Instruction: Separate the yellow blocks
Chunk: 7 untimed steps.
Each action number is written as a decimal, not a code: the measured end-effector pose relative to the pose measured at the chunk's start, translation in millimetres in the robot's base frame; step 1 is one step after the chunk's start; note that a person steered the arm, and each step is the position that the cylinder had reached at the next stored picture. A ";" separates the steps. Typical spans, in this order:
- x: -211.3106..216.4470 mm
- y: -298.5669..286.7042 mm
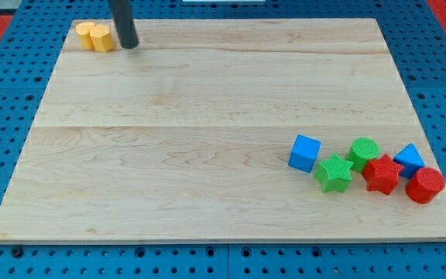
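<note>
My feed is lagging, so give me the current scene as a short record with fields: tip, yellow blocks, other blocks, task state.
tip: my tip sits at the view's top left, just right of the yellow pair
yellow blocks: two, yellow block on the left and yellow block on the right, touching each other near the board's top-left corner
other blocks: cluster at the view's bottom right: blue cube, green star, green cylinder, red star, blue block, red cylinder
surface: wooden board
task state: yellow blocks not yet separated

My tip (129, 46) sits just right of two touching yellow blocks (95, 36) at the board's (207, 155) top-left corner
</note>
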State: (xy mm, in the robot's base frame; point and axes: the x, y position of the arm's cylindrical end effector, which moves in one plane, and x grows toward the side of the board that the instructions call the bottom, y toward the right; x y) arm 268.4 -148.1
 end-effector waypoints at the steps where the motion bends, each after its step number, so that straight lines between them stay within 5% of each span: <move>1: 32.1 -45.3; 2: 24.4 -132.4; 5: -20.0 -77.2; 7: 5.0 -85.9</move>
State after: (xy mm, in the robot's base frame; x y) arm 273.4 -233.9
